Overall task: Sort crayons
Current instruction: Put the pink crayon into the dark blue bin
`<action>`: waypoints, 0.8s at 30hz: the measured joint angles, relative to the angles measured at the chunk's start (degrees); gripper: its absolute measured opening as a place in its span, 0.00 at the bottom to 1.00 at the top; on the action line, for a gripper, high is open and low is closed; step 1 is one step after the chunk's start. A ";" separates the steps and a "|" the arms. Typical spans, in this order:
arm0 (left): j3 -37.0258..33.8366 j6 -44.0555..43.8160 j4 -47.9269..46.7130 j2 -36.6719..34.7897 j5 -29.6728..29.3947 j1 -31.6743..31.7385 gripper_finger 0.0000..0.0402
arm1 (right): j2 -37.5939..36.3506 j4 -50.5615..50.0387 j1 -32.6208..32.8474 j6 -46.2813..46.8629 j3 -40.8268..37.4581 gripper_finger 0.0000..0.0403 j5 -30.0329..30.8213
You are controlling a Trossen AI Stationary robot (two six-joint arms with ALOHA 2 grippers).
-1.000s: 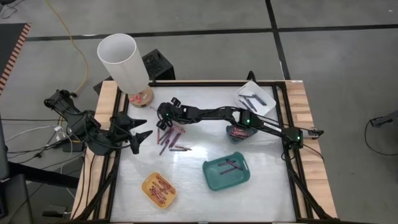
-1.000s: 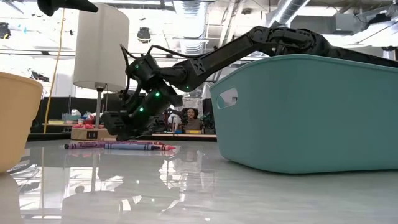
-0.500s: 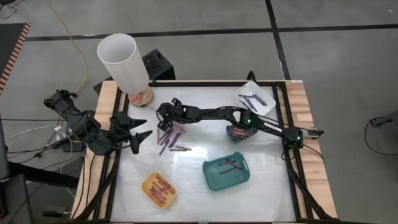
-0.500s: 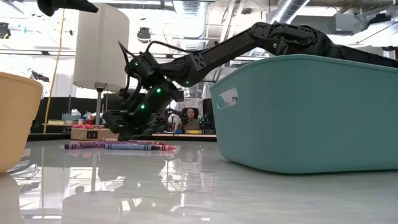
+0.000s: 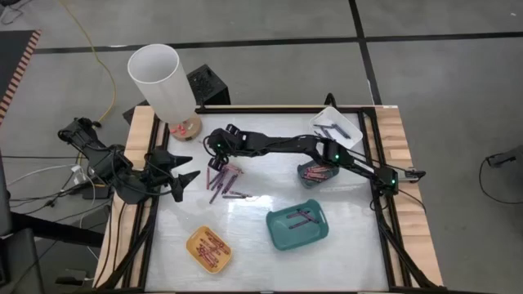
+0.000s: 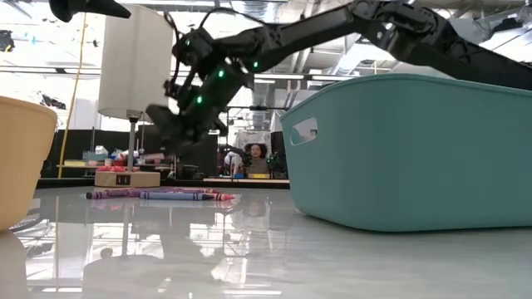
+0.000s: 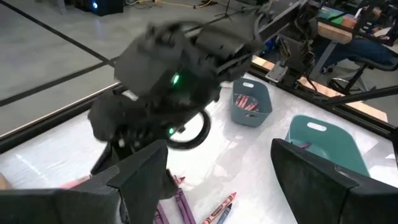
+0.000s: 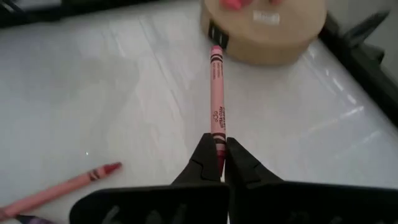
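Since a second ago our right gripper (image 6: 170, 124) has risen off the tabletop, where it had been down among the loose crayons (image 6: 158, 195).

From above, we see our right arm stretched across the table, its gripper (image 5: 219, 145) over the scattered crayons (image 5: 222, 181) near the lamp (image 5: 159, 80). Four trays wait: a yellow tray (image 5: 209, 248), a teal tray (image 5: 297, 227), a grey tray (image 5: 315, 172) and a white tray (image 5: 336, 127), each already holding some crayons. Our left gripper (image 5: 184, 180) waits at the table's left edge, fingers spread wide and empty.

At table height, the right gripper hangs clear above the crayon pile, with the teal tray's wall (image 6: 399, 149) close to the camera.

Our left wrist camera looks between its own parted fingers (image 7: 146, 177) at the right arm's wrist above the purple and red crayons (image 7: 214, 211).

Our right wrist camera settles it: the fingers are pinched on the end of one pink crayon (image 8: 216, 99), which sticks straight out ahead, above the table.

We judge the carry comes next. With such a small hold on the tip, we should travel smoothly, keep it level, and let go low over the tray of matching colour.
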 joint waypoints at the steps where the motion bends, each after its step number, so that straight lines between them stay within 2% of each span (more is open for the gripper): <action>1: 0.00 -0.04 -0.02 0.02 -0.06 0.02 0.69 | -0.72 -0.30 0.06 -0.32 0.00 0.00 0.22; 13: 0.00 -0.15 -0.04 0.00 -0.08 0.00 0.69 | -13.35 -11.41 -0.27 -8.93 0.12 0.00 2.48; 21: 0.00 -0.43 -0.05 0.01 -0.05 0.00 0.69 | -20.94 -20.44 -1.45 -9.50 -0.57 0.00 2.61; 24: 0.00 -0.54 -0.05 0.02 -0.01 0.00 0.69 | -24.27 -22.13 -1.36 -9.96 -3.29 0.00 2.95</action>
